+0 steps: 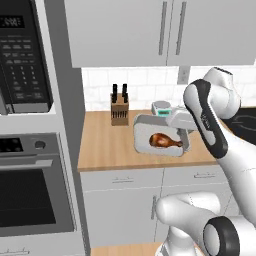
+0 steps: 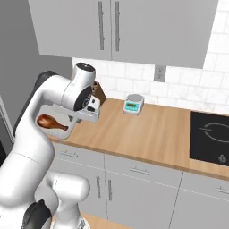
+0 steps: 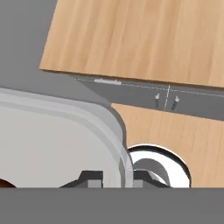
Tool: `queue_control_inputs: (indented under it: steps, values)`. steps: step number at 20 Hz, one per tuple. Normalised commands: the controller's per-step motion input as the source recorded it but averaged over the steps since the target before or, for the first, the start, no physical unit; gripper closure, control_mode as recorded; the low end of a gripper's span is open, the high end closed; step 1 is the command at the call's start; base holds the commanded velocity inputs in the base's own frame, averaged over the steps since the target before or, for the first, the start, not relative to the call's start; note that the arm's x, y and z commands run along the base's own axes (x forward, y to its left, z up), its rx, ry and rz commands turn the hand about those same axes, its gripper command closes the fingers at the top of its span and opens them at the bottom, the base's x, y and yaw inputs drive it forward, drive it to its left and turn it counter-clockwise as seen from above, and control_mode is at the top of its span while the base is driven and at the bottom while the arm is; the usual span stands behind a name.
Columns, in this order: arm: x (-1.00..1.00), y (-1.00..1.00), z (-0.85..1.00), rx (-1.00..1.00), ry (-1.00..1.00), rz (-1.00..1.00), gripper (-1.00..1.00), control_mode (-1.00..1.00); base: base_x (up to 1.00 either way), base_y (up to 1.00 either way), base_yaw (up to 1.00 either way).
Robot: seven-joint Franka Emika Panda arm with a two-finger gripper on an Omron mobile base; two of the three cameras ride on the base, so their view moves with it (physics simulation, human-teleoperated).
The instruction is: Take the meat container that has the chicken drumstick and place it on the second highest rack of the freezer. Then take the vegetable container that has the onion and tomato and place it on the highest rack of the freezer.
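The fingers (image 1: 185,138) are clamped on the right rim of the meat container (image 1: 150,131), which hangs lifted above the tabletop (image 1: 107,145), in front of the knife block (image 1: 119,106). From the fingers the container stretches left, toward the oven wall, its long axis roughly level with the tabletop edge. It is a pale grey, round-cornered tray, tilted so its inside shows, with the glossy orange-brown drumstick (image 1: 163,140) lying inside, bone end nearest the fingers.
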Motion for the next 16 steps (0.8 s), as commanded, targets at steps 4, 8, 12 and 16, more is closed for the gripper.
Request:
queue_control_inputs:
  steps: [4, 8, 12, 16]
  values:
    - [-0.27, -0.06, 0.40, -0.01, -0.06, 0.20, 1.00, 1.00, -0.07, -0.02, 0.05]
    - [0.00, 0.00, 0.00, 0.00, 0.00, 0.00, 1.00, 1.00, -0.07, 0.00, 0.03]
    - [0.00, 0.00, 0.00, 0.00, 0.00, 0.00, 1.00, 1.00, -0.55, 0.00, 0.06]
    - [0.00, 0.00, 0.00, 0.00, 0.00, 0.00, 1.00, 1.00, -0.71, 0.00, 0.19]
